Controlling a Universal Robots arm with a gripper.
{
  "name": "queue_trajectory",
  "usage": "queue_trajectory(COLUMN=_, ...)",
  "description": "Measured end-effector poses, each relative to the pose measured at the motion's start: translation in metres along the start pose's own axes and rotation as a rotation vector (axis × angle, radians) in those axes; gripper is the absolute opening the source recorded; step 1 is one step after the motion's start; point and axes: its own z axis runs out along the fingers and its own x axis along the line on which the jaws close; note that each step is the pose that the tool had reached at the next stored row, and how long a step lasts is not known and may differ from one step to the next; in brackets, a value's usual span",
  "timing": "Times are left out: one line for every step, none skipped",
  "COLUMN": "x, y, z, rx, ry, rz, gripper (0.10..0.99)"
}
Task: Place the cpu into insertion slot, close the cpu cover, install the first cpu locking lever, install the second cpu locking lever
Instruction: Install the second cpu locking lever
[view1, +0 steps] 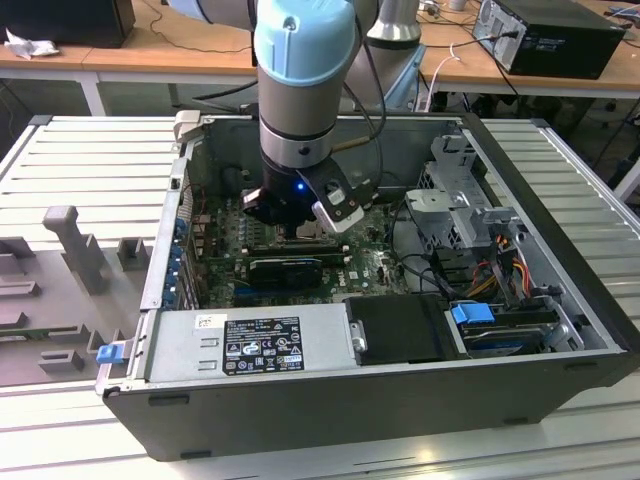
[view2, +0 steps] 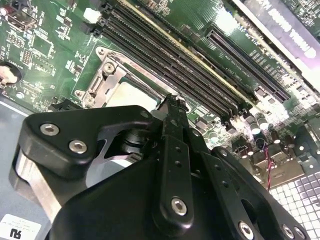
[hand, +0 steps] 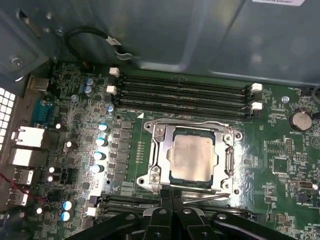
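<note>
Your gripper (hand: 172, 197), jaws together and empty, hovers at the cpu cover (hand: 194, 156) closed over the cpu (hand: 193, 153); a skewed push could bend the frame.

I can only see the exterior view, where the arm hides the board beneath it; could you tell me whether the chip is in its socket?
Observer: Yes. In the first wrist view the chip lies flat in the socket.
Operator: Thank you. Is the cover down over it?
Observer: It looks so. The cover lies flat around the chip, which shows through its window.
Operator: And where exactly is the gripper?
Observer: The gripper has its fingertips together at the socket's edge, on the side next to one bank of memory slots.
</note>
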Motion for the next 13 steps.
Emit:
queue_trajectory(x=0.0005, y=-0.0008, z=0.0001, rx=-0.001, ry=0.0, rz=0.001, gripper=0.106)
queue_trajectory(x=0.001, y=-0.0018, z=0.0, rx=-0.002, ry=-0.0001, rz=0.002, gripper=0.106)
queue_trajectory(x=0.0025, y=-0.0038, z=-0.0001, rx=-0.006, ry=-0.0004, rz=0.002, gripper=0.106)
queue_trajectory(x=0.0039, y=-0.0049, z=-0.0002, rx=-0.009, ry=-0.0006, rz=0.002, gripper=0.106)
queue_trajectory(x=0.0052, y=-0.0055, z=-0.0002, rx=-0.012, ry=-0.0009, rz=0.002, gripper=0.106)
queue_trajectory(x=0.0072, y=-0.0061, z=-0.0001, rx=-0.017, ry=-0.0014, rz=0.002, gripper=0.106)
queue_trajectory(x=0.0093, y=-0.0068, z=-0.0001, rx=-0.022, ry=-0.0019, rz=0.002, gripper=0.106)
queue_trajectory(x=0.0107, y=-0.0072, z=0.0001, rx=-0.025, ry=-0.0022, rz=0.002, gripper=0.106)
queue_trajectory(x=0.0124, y=-0.0078, z=0.001, rx=-0.03, ry=-0.0027, rz=0.001, gripper=0.106)
queue_trajectory(x=0.0137, y=-0.009, z=0.0023, rx=-0.035, ry=-0.0032, rz=0.001, gripper=0.106)
queue_trajectory(x=0.0144, y=-0.0099, z=0.0037, rx=-0.04, ry=-0.0036, rz=0.001, gripper=0.106)
queue_trajectory(x=0.0148, y=-0.0103, z=0.0044, rx=-0.044, ry=-0.004, rz=0.001, gripper=0.106)
queue_trajectory(x=0.0152, y=-0.0105, z=0.0051, rx=-0.048, ry=-0.0044, rz=0.001, gripper=0.106)
